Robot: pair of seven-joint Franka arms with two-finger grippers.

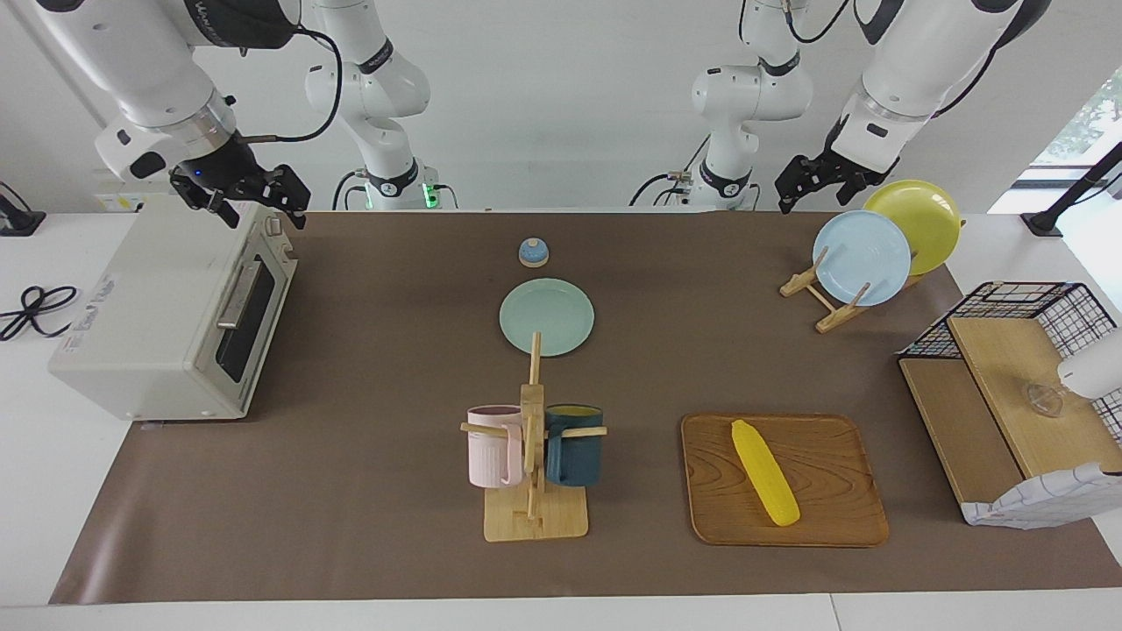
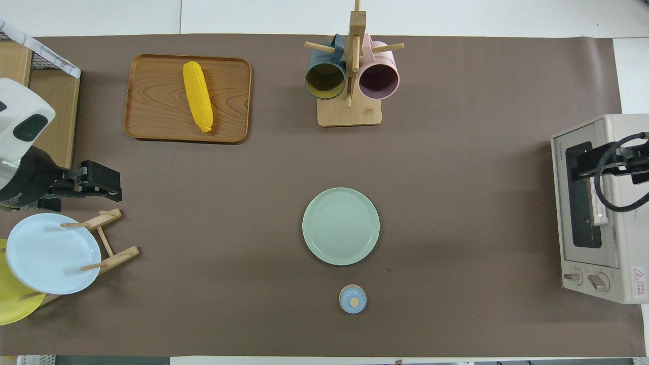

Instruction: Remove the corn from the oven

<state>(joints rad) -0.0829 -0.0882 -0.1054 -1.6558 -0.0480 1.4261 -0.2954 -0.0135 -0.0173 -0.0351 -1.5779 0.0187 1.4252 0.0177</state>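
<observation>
Covering most of a white table [image 1: 438, 613], a matte brown mat [image 1: 377, 368] is seen under a plain white wall; a black cable [image 1: 31, 308] lies on the bare white edge beside the oven [image 1: 166, 315]. The oven, a boxy off-white metal case with a dark glass door and a bar handle, is shown shut at the right arm's end of the table. The corn [image 1: 765, 472], a bright yellow, bumpy, slender cob tapered at one end, is laid slantwise on a rounded rectangular wooden tray [image 1: 841, 517] with visible grain, toward the left arm's end and well apart from the oven. A smooth round pale green plate [image 1: 547, 316] is set mid-mat, with a small blue bell [image 1: 533, 252] nearer to the robots than it. A wooden mug tree [image 1: 533, 456] carries a pink mug [image 1: 491, 456] and a dark blue mug [image 1: 574, 456]. A blue plate [image 1: 862, 258] and a yellow plate [image 1: 920, 219] are propped upright in a wooden rack. A black wire basket [image 1: 1034, 302] with wooden boards is seen at the mat's end. The right gripper [image 1: 254, 203] is held over the oven's top, fingers spread, nothing pinched. The left gripper [image 1: 811, 180] is raised near the upright plates, fingers spread, empty.
</observation>
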